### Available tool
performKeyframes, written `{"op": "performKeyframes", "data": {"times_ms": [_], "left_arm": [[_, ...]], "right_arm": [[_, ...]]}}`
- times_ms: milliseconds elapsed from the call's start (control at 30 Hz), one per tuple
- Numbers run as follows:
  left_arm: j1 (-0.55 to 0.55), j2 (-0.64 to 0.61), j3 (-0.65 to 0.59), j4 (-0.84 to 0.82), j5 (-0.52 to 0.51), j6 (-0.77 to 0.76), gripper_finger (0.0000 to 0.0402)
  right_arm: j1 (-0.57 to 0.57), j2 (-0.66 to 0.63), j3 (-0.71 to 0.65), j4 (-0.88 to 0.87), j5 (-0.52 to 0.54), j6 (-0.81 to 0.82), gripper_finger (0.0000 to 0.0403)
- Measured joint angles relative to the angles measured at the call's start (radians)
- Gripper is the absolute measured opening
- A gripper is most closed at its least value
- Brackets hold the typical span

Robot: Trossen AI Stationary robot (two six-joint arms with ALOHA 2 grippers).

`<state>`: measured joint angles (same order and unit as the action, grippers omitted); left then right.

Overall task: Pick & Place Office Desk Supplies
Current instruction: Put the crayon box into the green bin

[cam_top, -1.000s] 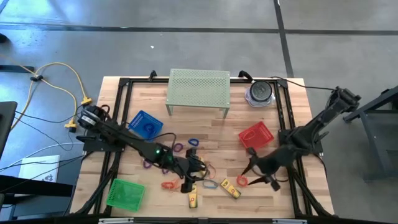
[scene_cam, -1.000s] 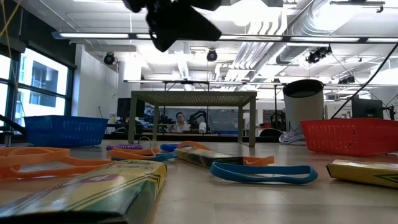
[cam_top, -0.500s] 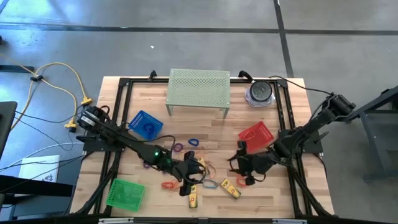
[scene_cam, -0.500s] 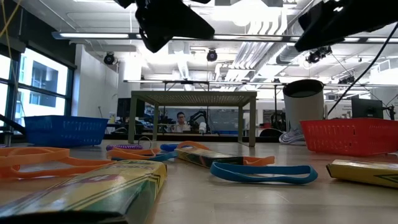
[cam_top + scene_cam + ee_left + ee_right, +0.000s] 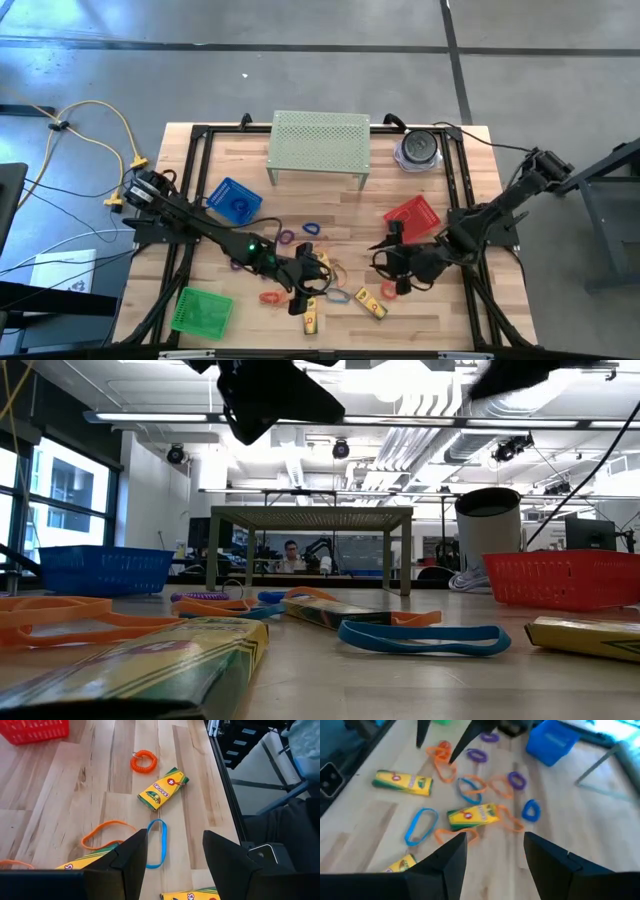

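Note:
Crayon boxes [image 5: 372,306] [image 5: 310,321] and thin loops in purple [image 5: 288,236], blue [image 5: 335,296] and orange [image 5: 270,297] lie flat on the table's near middle. My left gripper [image 5: 322,280] hovers open above them. In its wrist view a blue loop [image 5: 156,843] lies below the gap, with a crayon box [image 5: 163,795] and an orange coil [image 5: 143,761] beyond. My right gripper [image 5: 378,255] hangs open to their right, facing the pile. Its wrist view shows a crayon box [image 5: 472,816] and a blue loop [image 5: 420,826] ahead.
A blue basket [image 5: 233,199] stands at the left, a green basket [image 5: 203,308] at the near left, a red basket [image 5: 412,216] right of centre. The pale green perforated stand [image 5: 319,145] and a round container [image 5: 418,150] are at the far edge.
My right gripper has swung from the near right toward the table's middle and turned toward the pile of supplies. It has stayed open. The supplies have not moved.

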<state>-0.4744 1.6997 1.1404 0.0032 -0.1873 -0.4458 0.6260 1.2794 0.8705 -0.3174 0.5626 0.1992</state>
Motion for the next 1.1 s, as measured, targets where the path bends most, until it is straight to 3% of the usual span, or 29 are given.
{"op": "performKeyframes", "data": {"times_ms": [200, 300, 433, 600, 833, 1000, 1100], "left_arm": [[-0.002, 0.000, 0.000, -0.005, 0.000, 0.000, 0.0186], [-0.008, 0.000, 0.000, -0.005, 0.000, 0.000, 0.0186], [-0.021, 0.000, 0.000, -0.005, 0.000, 0.000, 0.0186], [-0.035, 0.000, 0.000, -0.004, 0.001, 0.000, 0.0186], [-0.006, 0.000, 0.000, -0.003, 0.001, 0.006, 0.0186], [0.015, 0.000, 0.000, -0.005, -0.001, 0.026, 0.0186], [0.014, 0.000, 0.000, -0.004, 0.000, 0.026, 0.0186]], "right_arm": [[0.016, 0.069, 0.271, -0.331, 0.000, 0.198, 0.0185], [0.014, 0.126, 0.345, -0.465, -0.124, 0.379, 0.0184], [-0.007, 0.191, 0.364, -0.533, -0.370, 0.591, 0.0179], [-0.039, 0.252, 0.364, -0.532, -0.563, 0.655, 0.0169], [-0.091, 0.297, 0.364, -0.454, -0.521, 0.437, 0.0161], [-0.103, 0.298, 0.364, -0.398, -0.494, 0.598, 0.0161], [-0.107, 0.298, 0.363, -0.356, -0.492, 0.577, 0.0161]]}}
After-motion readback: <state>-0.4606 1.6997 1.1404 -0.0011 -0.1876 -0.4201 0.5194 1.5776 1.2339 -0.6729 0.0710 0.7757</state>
